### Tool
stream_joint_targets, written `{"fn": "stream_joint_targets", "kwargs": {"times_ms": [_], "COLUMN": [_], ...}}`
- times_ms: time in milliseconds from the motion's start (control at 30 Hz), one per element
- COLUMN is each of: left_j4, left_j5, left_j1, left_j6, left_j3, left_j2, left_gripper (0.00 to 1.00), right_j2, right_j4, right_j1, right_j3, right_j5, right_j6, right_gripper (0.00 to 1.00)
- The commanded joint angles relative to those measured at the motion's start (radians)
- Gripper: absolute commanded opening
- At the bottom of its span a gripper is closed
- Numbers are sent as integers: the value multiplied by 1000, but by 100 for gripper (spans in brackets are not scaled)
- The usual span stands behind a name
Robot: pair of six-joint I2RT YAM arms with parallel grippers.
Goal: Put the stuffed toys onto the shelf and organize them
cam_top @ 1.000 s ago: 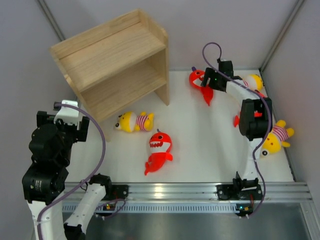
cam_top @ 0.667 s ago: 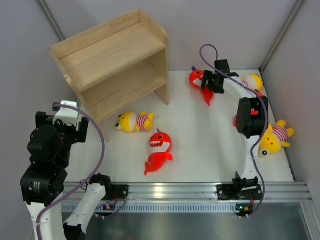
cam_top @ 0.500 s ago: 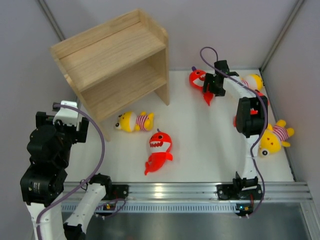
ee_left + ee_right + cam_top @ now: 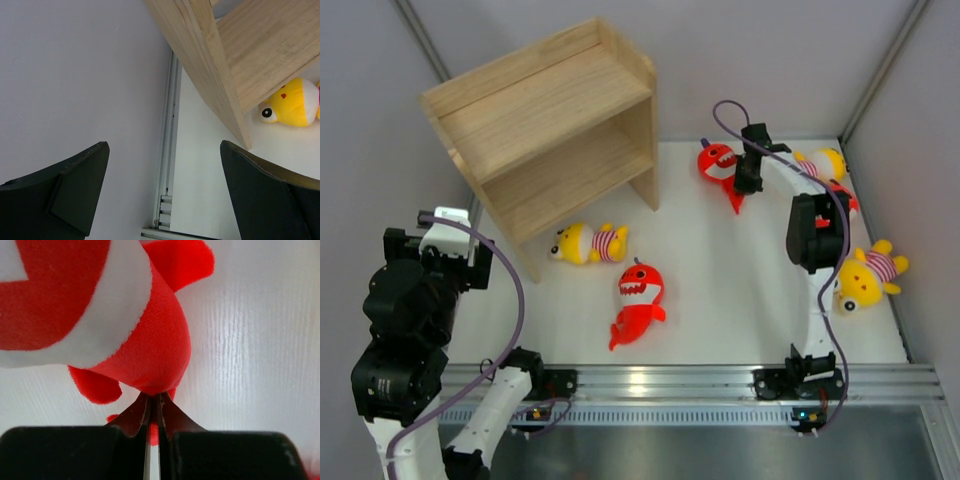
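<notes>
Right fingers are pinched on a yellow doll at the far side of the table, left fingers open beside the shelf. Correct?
Not quite. The right gripper is pinched on a red shark, not a yellow doll; the right wrist view shows red plush between the fingers. The left gripper is open beside the shelf, as stated.

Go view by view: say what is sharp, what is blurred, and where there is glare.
Top external: even light, soft shadows, a bright glare patch on the metal rail. Left wrist: the shelf grain is crisp, while the left gripper's fingers are dark with little detail. Right wrist: the red shark fills the frame, slightly soft, and the white table behind it is very bright.
</notes>
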Motion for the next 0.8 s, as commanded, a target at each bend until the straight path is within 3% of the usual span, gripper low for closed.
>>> {"fn": "stream_joint_targets", "kwargs": {"times_ms": [0, 300, 433, 600, 767], "left_j4": [-2, -2, -1, -1, -1], "left_j5": [-24, -18, -15, -6, -6], "left_j1": [-9, -7, -7, -7, -6], "left_j6": [9, 6, 9, 7, 7], "left_j3": [20, 21, 21, 23, 6], "left_j2": [-2, 12, 18, 26, 23], "left_gripper": [99, 99, 99, 99, 99], "right_j2": [-145, -552, -692, -810, -801], "right_j4": [64, 186, 206, 181, 201], "right_j1": [4, 59, 153, 269, 420], "right_j3": [-46, -233, -291, -164, 37], "right_j5": [68, 208, 315, 385, 502], "right_j6": [-36, -110, -139, -144, -194], "right_gripper": [0, 0, 0, 0, 0]}}
